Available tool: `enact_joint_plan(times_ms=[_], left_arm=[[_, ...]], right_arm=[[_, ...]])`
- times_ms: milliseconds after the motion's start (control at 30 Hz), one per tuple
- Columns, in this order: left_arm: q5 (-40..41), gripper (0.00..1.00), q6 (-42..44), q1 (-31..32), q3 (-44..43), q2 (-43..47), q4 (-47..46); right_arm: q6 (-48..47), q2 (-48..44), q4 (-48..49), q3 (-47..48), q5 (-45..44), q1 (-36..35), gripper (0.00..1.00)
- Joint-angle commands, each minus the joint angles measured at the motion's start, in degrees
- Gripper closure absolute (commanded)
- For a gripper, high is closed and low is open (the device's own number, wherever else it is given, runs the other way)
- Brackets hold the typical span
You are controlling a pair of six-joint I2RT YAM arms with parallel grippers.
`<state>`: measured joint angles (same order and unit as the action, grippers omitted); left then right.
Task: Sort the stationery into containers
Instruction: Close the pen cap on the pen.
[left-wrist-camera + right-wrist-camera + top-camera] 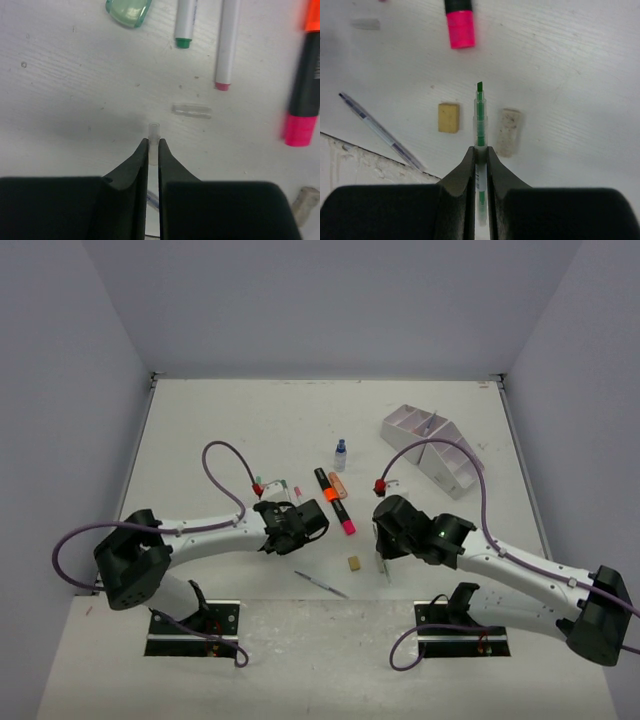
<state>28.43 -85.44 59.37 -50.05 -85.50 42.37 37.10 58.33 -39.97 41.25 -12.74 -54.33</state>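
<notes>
Two grips are in hand at once. The right gripper [480,150] is clenched on a green-tipped pen [480,115], a slim clear-barrelled one with no cap. It is held along the line of the jaws, its chisel tip pointing ahead past the fingertips. The left gripper [154,142] is closed on a short clear tube [154,129]. Only a stub is seen beyond the fingertips, but it is most likely the pen's cap.

The step is judged to be bringing the tube and the pen together, to cap the pen before the carry to the organizer [430,450], a white block of open compartments beyond the right gripper and to its right. The pen should be raised well clear before it is swung. A tan eraser [449,117] lies just left of its barrel and a grey eraser [510,131] just right, and either could be dragged along. Once capped, the pen is best brought over a tall compartment, tilted upright, lowered inside the walls and only then let go. The tube is small and smooth, so a slow move is advised for the left arm.

Ahead of the left gripper a clear cap [191,110] lies loose. Farther out, two white pens [227,45] and a black marker [305,95] remain on the table [220,420]. A thin ballpoint [380,131] lies to the right gripper's left.
</notes>
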Motion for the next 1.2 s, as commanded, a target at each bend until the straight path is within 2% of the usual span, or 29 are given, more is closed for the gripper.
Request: enact_joint_plan(times_ms=[0, 33, 100, 167, 200, 233, 333, 433, 600, 833, 1167], left_arm=[[5.9, 1.00, 5.4, 0.0, 0.1, 8.8, -2.5], [6.2, 1.00, 7.6, 0.1, 0.2, 11.0, -4.4], [5.8, 1.00, 13.6, 0.1, 3.1, 16.8, -15.0], [3.3, 1.00, 23.9, 0.1, 5.8, 23.8, -23.5], [0.6, 1.00, 27.4, 0.1, 8.8, 26.0, -30.9], [-2.5, 1.00, 32.6, 0.0, 13.5, 30.0, -42.7], [-8.8, 1.00, 37.0, 0.0, 17.4, 35.8, -55.8], [-14.7, 1.00, 38.4, 0.0, 19.3, 38.3, -62.4], [-18.4, 1.00, 39.1, 0.0, 20.1, 38.9, -65.8], [-14.4, 1.00, 37.5, 0.0, 19.4, 40.2, -60.6], [-15.3, 1.00, 36.1, 0.0, 19.9, 40.2, -60.0]], right_arm=[[-3.4, -5.4, 13.4, -4.4, 8.5, -0.2, 1.00], [-3.4, -7.4, 16.7, -5.8, 11.4, -0.2, 1.00], [-2.0, -10.5, 30.6, -10.6, 21.3, -0.1, 1.00], [0.2, -11.5, 38.9, -13.2, 29.7, -0.1, 1.00], [1.7, -11.1, 44.3, -14.5, 33.7, -0.1, 1.00], [4.1, -10.2, 52.9, -16.4, 37.4, -0.2, 1.00], [6.6, -7.7, 62.8, -18.1, 41.2, -0.4, 1.00], [8.2, -7.1, 69.4, -19.3, 41.3, -1.0, 1.00], [7.5, -7.2, 73.0, -18.2, 39.5, -2.1, 1.00], [6.2, -9.7, 68.1, -17.9, 32.1, -2.2, 1.00], [3.6, -15.2, 60.9, -16.8, 26.3, -2.2, 1.00]])
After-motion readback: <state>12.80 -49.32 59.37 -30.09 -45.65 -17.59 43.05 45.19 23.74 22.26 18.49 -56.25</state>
